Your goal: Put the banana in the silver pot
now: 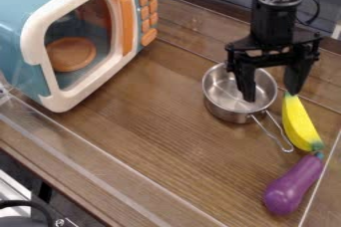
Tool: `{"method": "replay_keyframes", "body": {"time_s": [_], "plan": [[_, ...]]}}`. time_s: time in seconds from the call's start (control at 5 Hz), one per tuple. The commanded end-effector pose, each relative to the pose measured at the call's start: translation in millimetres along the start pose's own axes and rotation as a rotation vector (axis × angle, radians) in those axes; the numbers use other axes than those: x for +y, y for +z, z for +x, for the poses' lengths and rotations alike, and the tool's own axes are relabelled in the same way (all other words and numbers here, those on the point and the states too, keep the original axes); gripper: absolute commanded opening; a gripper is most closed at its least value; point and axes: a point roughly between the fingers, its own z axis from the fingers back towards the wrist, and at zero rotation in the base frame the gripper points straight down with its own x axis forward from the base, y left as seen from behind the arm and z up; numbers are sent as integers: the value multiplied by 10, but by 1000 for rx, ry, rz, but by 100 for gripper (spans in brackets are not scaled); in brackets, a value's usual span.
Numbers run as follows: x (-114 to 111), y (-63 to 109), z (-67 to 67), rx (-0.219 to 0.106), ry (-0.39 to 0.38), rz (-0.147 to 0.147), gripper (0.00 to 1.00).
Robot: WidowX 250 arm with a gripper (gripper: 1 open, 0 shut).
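So at this point the gripper (272, 73) was hanging pointed straight down with its jaws spread wide and nothing between them, which made sense since it hadn't picked anything up yet. The banana (301, 120) was lying flat on the worktop (147, 141) just below and a bit to the right of the gripper as the camera saw it, green tip toward the near end, not touched by the fingers as far as I could tell. The silver pot (240, 96) sat right under and slightly left of the gripper, open side up and empty, with its wire loop handle (276, 131) sticking out toward the camera so it ran alongside the banana. That closeness looked handy, a short hop to drop the fruit in, though my guess was the handle could get nudged if the fingers came down sloppy. The wide jaws seemed set up to straddle the banana across its narrow side, so I'd say the job was in the approach stage, nothing grabbed. A purple eggplant (294, 185) lay further toward the camera from the gripper, past the banana's green end, well out of the way, and the toy microwave (74, 34) stood far off to the left of the gripper as the camera saw it with its door shut, not involved
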Motion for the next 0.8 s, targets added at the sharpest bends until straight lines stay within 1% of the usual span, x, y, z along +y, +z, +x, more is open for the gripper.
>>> {"method": "replay_keyframes", "body": {"time_s": [0.0,0.6], "plan": [[-137,114,-12,-27,37,-56,100],[-234,51,-45,-26,74,-71,100]]}}
